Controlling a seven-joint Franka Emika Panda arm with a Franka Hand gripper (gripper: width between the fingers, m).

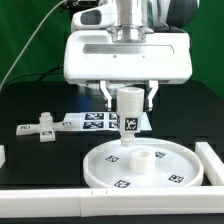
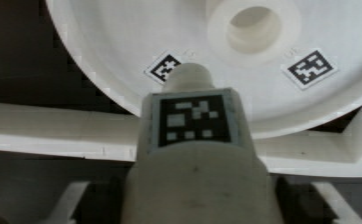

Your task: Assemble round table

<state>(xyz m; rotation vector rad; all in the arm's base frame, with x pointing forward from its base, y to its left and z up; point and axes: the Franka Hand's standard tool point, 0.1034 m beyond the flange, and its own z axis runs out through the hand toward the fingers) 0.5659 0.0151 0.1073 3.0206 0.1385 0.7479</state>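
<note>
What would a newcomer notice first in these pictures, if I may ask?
The thick tagged post stands out, held upright between the gripper's fingers in the middle of the exterior view. Just below it lies the large white disc with its raised centre hub, and the wrist view looks down the post onto it.

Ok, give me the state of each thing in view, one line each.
hand, closed on the post
post, upright, held, tip down by the hub, not in it
disc, flat on the table, hub hole empty
small tagged piece, lying loose, apart from the disc
marker board, flat on the table
</note>
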